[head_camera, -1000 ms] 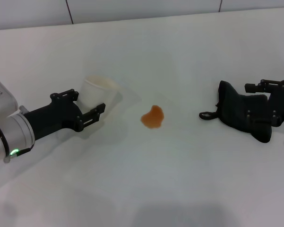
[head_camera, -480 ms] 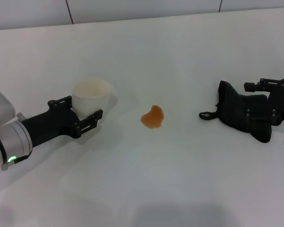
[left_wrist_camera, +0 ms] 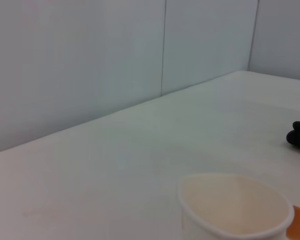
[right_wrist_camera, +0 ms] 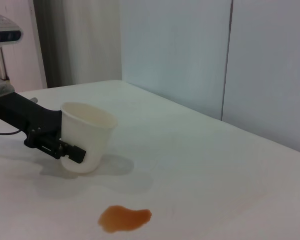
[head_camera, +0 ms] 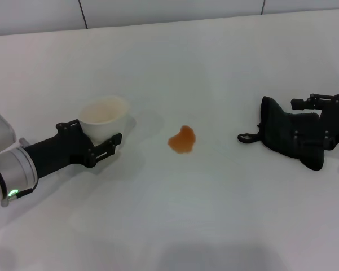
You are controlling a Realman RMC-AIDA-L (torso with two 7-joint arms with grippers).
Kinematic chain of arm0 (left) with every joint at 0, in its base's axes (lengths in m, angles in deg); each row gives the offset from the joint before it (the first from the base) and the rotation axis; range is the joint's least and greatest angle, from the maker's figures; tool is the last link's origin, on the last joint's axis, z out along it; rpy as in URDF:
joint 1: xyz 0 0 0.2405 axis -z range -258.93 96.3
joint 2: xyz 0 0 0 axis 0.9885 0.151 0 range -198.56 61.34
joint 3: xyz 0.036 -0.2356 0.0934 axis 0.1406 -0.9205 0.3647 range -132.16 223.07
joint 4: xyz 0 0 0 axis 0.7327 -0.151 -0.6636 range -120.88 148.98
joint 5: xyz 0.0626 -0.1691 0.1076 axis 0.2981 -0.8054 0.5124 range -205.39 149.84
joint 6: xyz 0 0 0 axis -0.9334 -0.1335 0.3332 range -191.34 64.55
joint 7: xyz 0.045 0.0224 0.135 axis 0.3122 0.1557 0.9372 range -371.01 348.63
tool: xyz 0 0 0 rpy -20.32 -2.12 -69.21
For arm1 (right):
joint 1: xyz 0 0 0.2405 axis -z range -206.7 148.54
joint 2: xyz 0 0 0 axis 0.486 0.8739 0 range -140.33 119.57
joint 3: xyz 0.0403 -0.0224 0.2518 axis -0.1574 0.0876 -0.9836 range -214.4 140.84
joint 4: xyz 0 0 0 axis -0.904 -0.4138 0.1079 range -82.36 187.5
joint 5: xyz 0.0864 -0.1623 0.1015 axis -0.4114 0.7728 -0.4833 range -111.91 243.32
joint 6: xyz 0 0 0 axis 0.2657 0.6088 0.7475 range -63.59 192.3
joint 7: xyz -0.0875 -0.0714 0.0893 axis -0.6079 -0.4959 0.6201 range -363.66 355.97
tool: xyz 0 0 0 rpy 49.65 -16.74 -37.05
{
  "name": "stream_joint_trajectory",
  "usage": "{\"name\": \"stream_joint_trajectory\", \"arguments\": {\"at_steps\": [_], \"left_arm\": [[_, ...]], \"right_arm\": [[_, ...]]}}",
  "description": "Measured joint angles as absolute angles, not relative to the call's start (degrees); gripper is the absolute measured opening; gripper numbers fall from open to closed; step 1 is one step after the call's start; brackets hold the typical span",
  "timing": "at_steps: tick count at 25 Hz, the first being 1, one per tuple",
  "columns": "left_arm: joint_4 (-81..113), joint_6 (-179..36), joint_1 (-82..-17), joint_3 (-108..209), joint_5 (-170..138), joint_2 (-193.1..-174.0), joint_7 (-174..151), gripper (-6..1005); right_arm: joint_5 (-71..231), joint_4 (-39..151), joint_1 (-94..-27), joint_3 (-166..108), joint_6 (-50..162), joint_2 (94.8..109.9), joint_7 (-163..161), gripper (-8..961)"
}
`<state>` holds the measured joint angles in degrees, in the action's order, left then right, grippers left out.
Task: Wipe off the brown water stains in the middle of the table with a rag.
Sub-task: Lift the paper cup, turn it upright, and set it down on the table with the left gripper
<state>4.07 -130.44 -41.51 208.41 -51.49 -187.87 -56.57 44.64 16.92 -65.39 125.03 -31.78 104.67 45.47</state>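
Left tool (head_camera: 98, 142) clamps a cup; right tool (head_camera: 321, 121) rests low.

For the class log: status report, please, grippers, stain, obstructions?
Left gripper shut on cup, left of stain. Right gripper at rag, table's right. Brown water stains unwiped. Nothing between rag and stain.

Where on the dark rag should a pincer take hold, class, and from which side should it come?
Grip the raised, bunched fold along the top of the rag, coming down from above. It lies crumpled on the table, so the humped ridge probably gives the fingers cloth to pinch. The right pincer already sits at its right edge.
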Motion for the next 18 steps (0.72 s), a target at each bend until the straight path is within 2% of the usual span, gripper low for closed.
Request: {"name": "stream_joint_trajectory", "arguments": {"at_steps": [14, 17, 18], "left_arm": [[3.47, -130.03, -41.03, 208.40, -50.62, -187.70, -58.34, 684], [3.47, -130.18, -40.96, 208.40, -50.53, -187.65, -58.37, 880], [3.48, -130.28, -40.98, 208.40, -50.52, -187.63, -58.41, 880]], "right_arm": [[44.45, 16.88, -65.68, 125.03, -31.80, 104.58, 45.57, 707], [44.44, 16.88, -65.73, 125.03, -31.79, 104.58, 45.58, 707], [44.43, 16.88, -65.72, 125.03, -31.79, 104.58, 45.58, 707]]}}
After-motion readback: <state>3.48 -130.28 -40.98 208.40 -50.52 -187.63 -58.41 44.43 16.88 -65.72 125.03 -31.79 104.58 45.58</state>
